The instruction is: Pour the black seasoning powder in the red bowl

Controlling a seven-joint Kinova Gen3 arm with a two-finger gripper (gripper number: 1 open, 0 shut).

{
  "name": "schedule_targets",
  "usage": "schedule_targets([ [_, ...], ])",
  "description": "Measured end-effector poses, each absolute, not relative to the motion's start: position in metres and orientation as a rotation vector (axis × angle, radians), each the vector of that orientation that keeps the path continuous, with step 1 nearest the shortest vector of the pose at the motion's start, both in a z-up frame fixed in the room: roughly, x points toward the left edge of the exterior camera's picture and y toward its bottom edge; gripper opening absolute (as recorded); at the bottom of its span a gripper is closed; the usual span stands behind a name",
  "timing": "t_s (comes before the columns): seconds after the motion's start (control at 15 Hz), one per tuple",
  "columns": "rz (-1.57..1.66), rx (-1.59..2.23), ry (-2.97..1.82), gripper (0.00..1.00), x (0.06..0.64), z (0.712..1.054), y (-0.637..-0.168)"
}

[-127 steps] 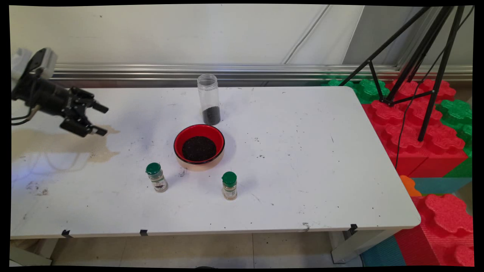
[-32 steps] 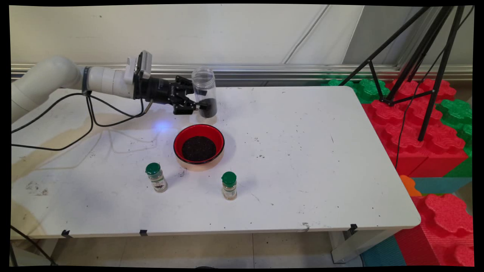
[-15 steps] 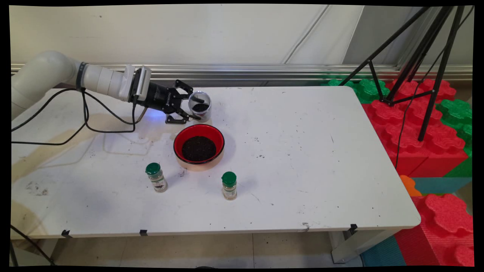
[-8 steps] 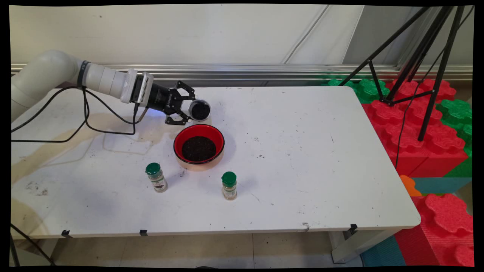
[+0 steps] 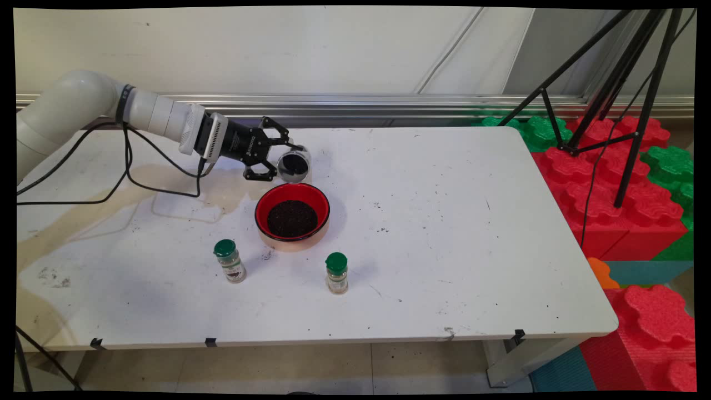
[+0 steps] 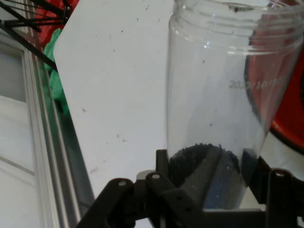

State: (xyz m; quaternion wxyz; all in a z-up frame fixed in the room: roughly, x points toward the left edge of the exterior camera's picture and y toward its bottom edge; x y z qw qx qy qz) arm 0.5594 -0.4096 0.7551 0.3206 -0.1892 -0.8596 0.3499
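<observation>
A: What does the claw hold?

B: It is closed on a clear plastic jar, gripping it near the bottom. The jar is tipped over, with its open mouth toward the camera and the red bowl. It is held above the worktop, just behind the bowl's far rim.

A: Is something inside the jar?

B: Yes, dark grains. In the hand view the grains lie at the closed end of the jar, between the black fingers. The same kind of dark grains fills the bowl.

A: What more stands on the worktop?

B: Two small bottles with green caps, both upright. One bottle is in front of the bowl on the left, the other bottle is in front on the right. They are well apart from each other and neither touches the bowl.
</observation>
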Motion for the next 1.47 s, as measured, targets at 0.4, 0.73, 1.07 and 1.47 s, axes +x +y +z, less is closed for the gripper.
schedule_targets([
  [0.4,1.032,-0.694,-2.259,0.0,0.557,0.765,-0.416],
  [0.73,1.114,-0.879,-2.242,0.0,0.558,0.773,-0.416],
  [1.07,1.18,-1.043,-2.216,0.0,0.563,0.779,-0.412],
  [1.47,1.292,-1.276,-2.155,0.0,0.56,0.787,-0.41],
])
